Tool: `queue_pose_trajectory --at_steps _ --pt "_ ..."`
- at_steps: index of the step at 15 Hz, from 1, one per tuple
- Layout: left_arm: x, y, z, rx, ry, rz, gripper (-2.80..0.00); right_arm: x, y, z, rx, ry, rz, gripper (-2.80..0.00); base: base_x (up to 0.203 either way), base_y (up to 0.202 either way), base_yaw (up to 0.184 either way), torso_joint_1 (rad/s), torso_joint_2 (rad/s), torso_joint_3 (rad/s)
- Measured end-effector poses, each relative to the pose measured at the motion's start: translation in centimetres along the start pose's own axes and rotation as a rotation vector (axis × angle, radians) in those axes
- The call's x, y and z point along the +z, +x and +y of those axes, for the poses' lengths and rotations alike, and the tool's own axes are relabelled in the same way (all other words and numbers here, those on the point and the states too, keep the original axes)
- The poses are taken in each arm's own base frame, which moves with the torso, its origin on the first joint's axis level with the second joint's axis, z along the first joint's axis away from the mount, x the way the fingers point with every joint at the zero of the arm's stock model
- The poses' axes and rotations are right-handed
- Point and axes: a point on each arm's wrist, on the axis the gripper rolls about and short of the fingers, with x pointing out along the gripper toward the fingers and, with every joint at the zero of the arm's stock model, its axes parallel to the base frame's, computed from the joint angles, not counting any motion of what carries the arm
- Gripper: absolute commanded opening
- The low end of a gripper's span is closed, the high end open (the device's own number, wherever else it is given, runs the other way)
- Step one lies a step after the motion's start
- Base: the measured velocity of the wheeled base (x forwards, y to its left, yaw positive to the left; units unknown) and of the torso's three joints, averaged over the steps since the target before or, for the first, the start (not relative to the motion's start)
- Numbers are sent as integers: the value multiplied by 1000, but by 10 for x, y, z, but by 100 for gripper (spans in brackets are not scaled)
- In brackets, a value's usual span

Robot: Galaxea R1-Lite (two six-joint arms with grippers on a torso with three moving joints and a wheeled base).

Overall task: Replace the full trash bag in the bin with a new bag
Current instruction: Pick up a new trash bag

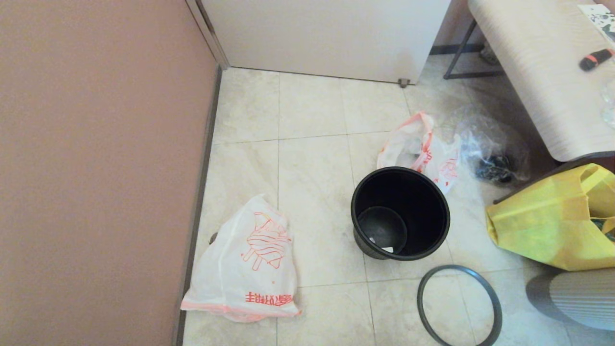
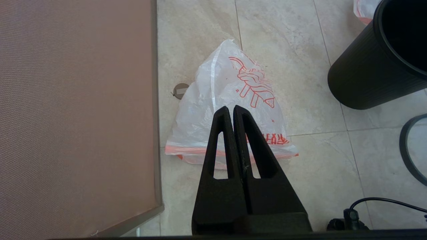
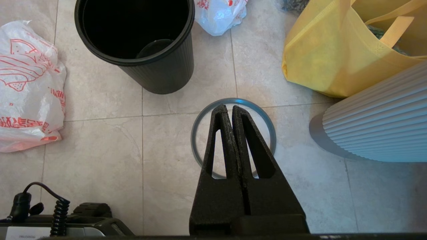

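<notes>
Behind the bin [image 1: 400, 214], the full trash bag [image 1: 419, 149] sat partly hidden; the hoop [image 1: 459, 307] was cut off; left gripper [image 2: 231, 107] and right gripper [image 3: 228, 106] were pressed together, empty.

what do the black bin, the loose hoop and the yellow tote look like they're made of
Bin: likely moulded plastic, black, faintly glossy inside, fine vertical ribs on its outer wall.
Hoop: probably plastic too, thin dark-grey ring with a dull sheen, lying flat on the tiles.
Yellow tote: looks like matte non-woven fabric; soft creases, stitched strap handles.
</notes>
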Motion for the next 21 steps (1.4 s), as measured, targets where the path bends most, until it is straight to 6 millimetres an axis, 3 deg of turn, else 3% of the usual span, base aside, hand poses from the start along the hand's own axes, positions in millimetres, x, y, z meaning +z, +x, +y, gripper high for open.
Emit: queue_pose_trajectory --at_steps 21 --pt "0 1 -1 -40 65 24 -280 1 0 0 0 0 -6 -280 0 0 0 0 0 0"
